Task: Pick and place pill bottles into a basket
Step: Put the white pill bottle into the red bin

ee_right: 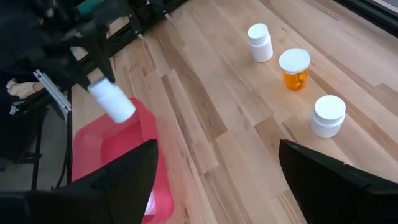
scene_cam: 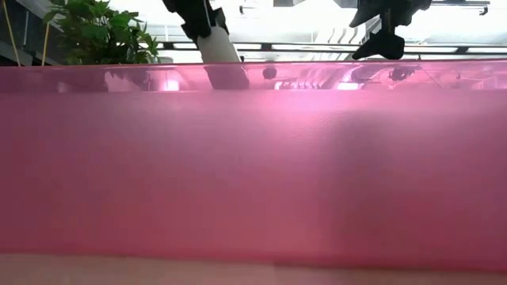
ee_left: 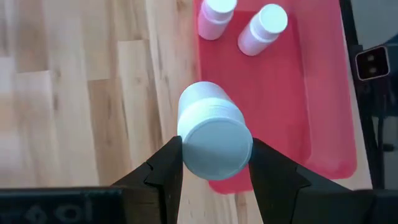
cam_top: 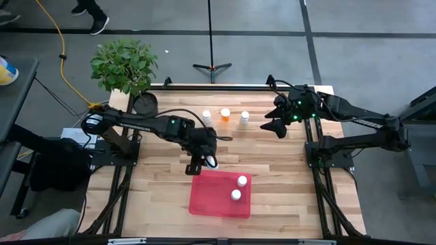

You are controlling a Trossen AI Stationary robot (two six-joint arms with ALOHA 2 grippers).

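My left claw (ee_left: 214, 165) is squeezed on a white pill bottle (ee_left: 212, 134), one dark finger on each side of its round body. It hangs tilted at the far edge of the red-pink basket (cam_top: 211, 197), not touching it. My right claw (cam_top: 278, 125) waits over the far right of the tabletop (cam_top: 286, 177) with its fingers spread wide and nothing in them. The basket is flat, smooth plastic with rounded corners, and two white bottles (cam_top: 238, 188) stand inside it. Three more little bottles stand in a row on the pale wooden planks: a white one (ee_right: 260, 42), an orange one (ee_right: 295, 69) with a white cap, and another white one (ee_right: 328, 116).
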